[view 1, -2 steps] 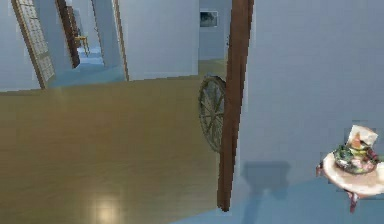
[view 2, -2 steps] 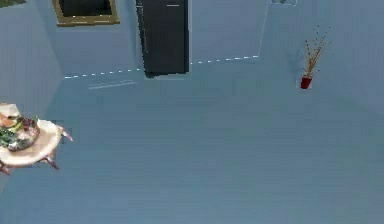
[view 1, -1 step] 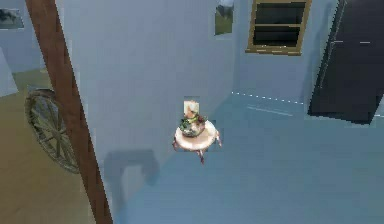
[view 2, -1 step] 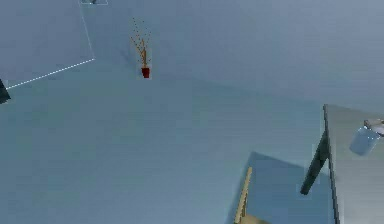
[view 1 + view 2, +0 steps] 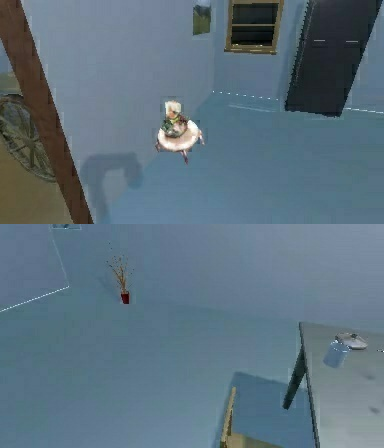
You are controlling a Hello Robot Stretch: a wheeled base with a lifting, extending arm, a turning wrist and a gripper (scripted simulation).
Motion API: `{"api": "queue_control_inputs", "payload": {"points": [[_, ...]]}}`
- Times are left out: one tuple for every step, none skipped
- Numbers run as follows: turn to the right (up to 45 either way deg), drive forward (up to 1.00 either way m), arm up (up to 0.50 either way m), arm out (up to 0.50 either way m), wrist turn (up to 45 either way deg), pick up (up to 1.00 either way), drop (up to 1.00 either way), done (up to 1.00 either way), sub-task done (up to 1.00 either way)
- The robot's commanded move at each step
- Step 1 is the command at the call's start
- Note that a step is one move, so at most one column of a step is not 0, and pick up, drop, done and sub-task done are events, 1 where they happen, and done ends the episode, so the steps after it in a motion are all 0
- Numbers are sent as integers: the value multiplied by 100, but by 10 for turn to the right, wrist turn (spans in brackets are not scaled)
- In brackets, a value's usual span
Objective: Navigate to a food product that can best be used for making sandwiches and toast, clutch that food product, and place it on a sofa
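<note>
Where the bread lies cannot be told, and neither can the gripper's state; at least 2 small pale things are set on the grey table [image 5: 345, 399], likely kept handy for meals, so that table should be checked first.

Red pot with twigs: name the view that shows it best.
The arm side view: the red pot with twigs stands whole and unblocked at its upper left. The forward view faces a figurine, a window and a dark door instead.
</note>
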Motion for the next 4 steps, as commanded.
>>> {"api": "queue_control_inputs", "payload": {"points": [[0, 40, 0, 0, 0, 0, 0, 0, 0], [-450, 0, 0, 0, 0, 0, 0, 0, 0], [-450, 0, 0, 0, 0, 0, 0, 0, 0], [-360, 0, 0, 0, 0, 0, 0, 0, 0]]}}
